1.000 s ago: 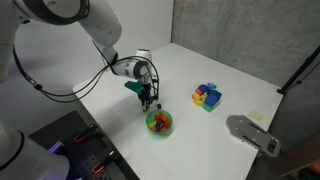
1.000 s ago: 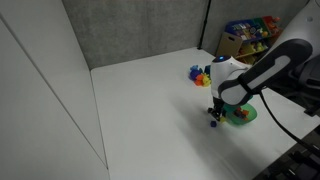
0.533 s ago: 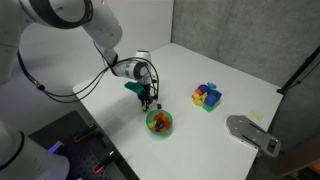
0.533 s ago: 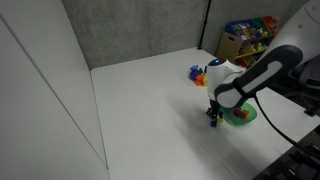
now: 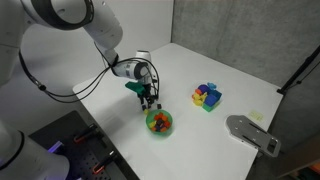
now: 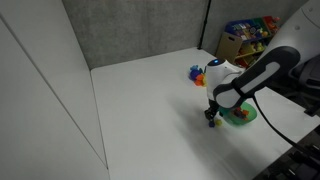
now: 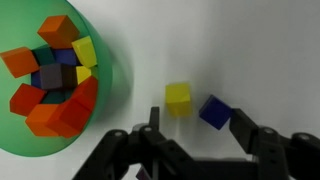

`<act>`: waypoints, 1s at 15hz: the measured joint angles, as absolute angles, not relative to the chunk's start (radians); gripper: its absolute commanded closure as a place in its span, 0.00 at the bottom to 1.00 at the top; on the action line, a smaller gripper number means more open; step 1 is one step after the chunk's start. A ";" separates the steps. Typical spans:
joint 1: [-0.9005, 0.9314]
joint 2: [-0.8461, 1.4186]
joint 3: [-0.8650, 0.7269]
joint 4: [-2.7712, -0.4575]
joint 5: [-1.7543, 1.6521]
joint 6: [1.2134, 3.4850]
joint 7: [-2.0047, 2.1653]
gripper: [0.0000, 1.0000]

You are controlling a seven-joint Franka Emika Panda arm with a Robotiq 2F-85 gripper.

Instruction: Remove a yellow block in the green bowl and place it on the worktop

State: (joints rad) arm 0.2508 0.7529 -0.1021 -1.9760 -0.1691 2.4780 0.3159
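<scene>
Yellow block (image 7: pixel 178 99): lies flat on the white desk (image 7: pixel 270 60), outside the green bowl (image 7: pixel 115 95) and just right of its rim in the wrist view. Nothing touches it.

Blue block (image 7: pixel 214 111): just beside the yellow one, to its lower right, also on the desk. The two look apart, though the gap is narrow.

Green bowl: fills the left of the wrist view. It holds red, orange and dark blocks, plus a second yellow block (image 7: pixel 85 52) near the top.

End effector (image 7: pixel 197 128): enters from the bottom edge of the wrist view, fingers spread wide, gripping nothing. Both loose blocks sit in the span between the fingers.

Change over the last second: the fingers opened wider and the end effector shifted slightly. In an exterior view the end effector (image 5: pixel 147 98) hangs at nearly the same spot up and left of the bowl. In an exterior view (image 6: pixel 212 113) it may sit a touch lower, too slight to be sure.

Meaning for the task: the yellow block appears released and the placing done. Only a clean withdrawal remains, without nudging either loose block.

Further out: cluster of coloured blocks (image 5: pixel 207 96) to the right of the bowl and well apart from it, and grey flat device (image 5: pixel 250 133) at lower right.
</scene>
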 measured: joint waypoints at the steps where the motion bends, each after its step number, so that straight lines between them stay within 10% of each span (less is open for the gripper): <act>1: 0.251 0.753 -0.102 -1.975 -0.169 2.479 0.316 0.00; 15: 0.204 0.546 -0.137 -2.081 -0.169 2.475 0.299 0.00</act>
